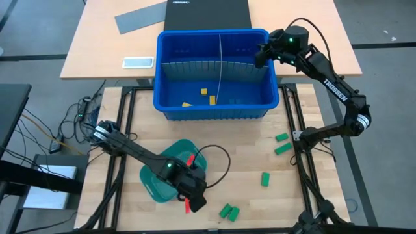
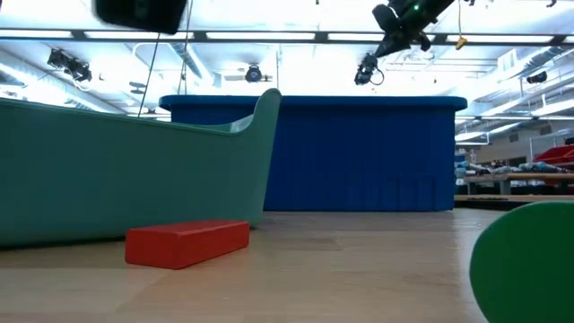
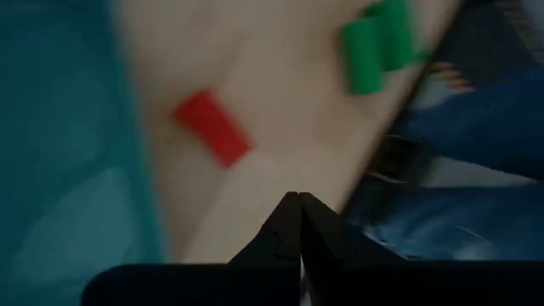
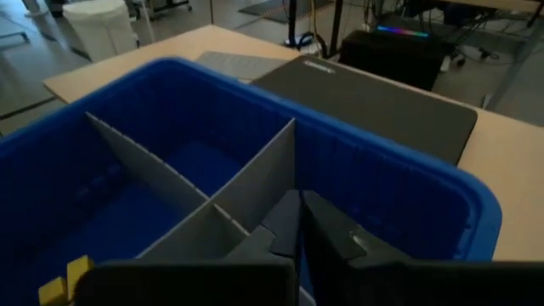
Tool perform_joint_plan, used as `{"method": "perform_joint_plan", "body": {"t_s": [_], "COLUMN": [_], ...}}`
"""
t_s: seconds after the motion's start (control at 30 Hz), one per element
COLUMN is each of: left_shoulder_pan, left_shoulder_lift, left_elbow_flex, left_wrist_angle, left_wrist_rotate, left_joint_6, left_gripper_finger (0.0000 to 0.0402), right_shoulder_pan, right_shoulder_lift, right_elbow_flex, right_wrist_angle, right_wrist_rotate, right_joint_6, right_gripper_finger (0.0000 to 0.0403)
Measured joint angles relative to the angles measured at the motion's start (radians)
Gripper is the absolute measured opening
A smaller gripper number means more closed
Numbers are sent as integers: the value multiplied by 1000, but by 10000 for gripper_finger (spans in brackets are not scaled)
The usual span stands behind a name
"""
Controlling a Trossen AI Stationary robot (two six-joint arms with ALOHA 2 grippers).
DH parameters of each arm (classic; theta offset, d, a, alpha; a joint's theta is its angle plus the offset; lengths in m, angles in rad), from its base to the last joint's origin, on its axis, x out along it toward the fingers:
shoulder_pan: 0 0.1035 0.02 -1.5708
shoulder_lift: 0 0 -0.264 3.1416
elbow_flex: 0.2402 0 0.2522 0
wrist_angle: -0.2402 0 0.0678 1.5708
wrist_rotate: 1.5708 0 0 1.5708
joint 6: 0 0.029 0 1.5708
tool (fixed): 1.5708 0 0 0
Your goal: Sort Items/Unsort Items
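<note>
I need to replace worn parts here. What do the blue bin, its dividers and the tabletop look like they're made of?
Blue bin: likely moulded plastic, ribbed walls, slight sheen. Dividers: thin, flat grey sheets, matte, perhaps plastic or card. Tabletop: light wood, visible plank grain.

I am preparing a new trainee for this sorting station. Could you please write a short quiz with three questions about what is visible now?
1. True or false: the right gripper is above the blue bin.
2. Which colour are the loose blocks on the wooden table right of the teal tray? A red, B green, C yellow.
3. Fill in: the left gripper, near a red block, has its fingers ____.

Key:
1. True, over the bin's far right part.
2. B.
3. Shut, holding nothing that shows.
</note>
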State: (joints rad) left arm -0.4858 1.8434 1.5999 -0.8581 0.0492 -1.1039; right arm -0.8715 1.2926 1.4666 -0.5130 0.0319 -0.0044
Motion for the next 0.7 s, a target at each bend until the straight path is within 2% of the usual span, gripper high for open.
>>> {"method": "perform_joint_plan", "body": {"t_s": [0.2, 0.27, 0.47, 0.6, 0.7], "left_shoulder_pan": [13, 21, 18, 19, 27], "left_shoulder_lift": [2, 2, 11, 71, 99], "left_elbow_flex": [0, 0, 0, -3, -3], "left_wrist_angle": [-185, -179, 25, -76, -109], "left_wrist_rotate": [-42, -39, -28, -28, -66], "left_joint_6": [-45, -40, 41, 22, -17], "left_gripper_finger": [5, 5, 5, 5, 5], "right_shoulder_pan": [0, 0, 0, 0, 0], "right_shoulder_lift": [0, 0, -5, -5, -5], "right_elbow_flex": [0, 0, 0, 0, 0], "right_wrist_angle": [-39, -42, -52, -52, -54], "right_wrist_rotate": [0, 0, 0, 0, 0], "right_joint_6": [-27, -33, -43, -47, -53], "right_gripper_finger": [6, 6, 4, 2, 3]}}
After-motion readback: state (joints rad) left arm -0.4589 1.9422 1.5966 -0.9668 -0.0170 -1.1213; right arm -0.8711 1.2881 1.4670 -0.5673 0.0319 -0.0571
